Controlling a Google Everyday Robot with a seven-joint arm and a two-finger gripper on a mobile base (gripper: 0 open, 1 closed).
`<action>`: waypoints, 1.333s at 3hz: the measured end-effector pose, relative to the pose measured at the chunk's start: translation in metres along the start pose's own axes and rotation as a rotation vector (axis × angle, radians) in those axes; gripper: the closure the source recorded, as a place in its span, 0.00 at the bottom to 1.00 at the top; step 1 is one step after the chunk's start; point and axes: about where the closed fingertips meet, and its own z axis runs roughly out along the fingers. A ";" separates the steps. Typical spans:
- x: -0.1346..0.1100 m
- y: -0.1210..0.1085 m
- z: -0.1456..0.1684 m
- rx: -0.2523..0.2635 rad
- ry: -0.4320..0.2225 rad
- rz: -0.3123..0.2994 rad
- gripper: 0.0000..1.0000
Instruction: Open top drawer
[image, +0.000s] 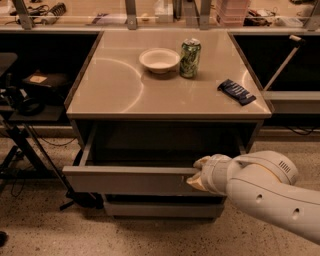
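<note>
From lower right: white smooth-shelled robot arm (270, 192) enters below near right corner of beige worktop (115, 95), reaches leftward, roughly level. Rounded joint housing sits high, forearm slopes down-right out of view. At arm's tip, pale cream two-finger gripper (196, 173) sits below worktop's near edge, right of its middle, pointing left.

The gripper (196, 175), at the top drawer's (127, 180) upper edge, hides the front's right end together with the arm (270, 194) behind it, which is cut off rightward. The drawer's inside beyond the gripper is too dark to make out.
</note>
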 end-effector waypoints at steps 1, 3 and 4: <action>0.007 0.008 -0.008 0.003 0.004 0.009 1.00; 0.011 0.014 -0.017 0.005 0.008 0.018 1.00; 0.010 0.014 -0.018 0.005 0.008 0.018 1.00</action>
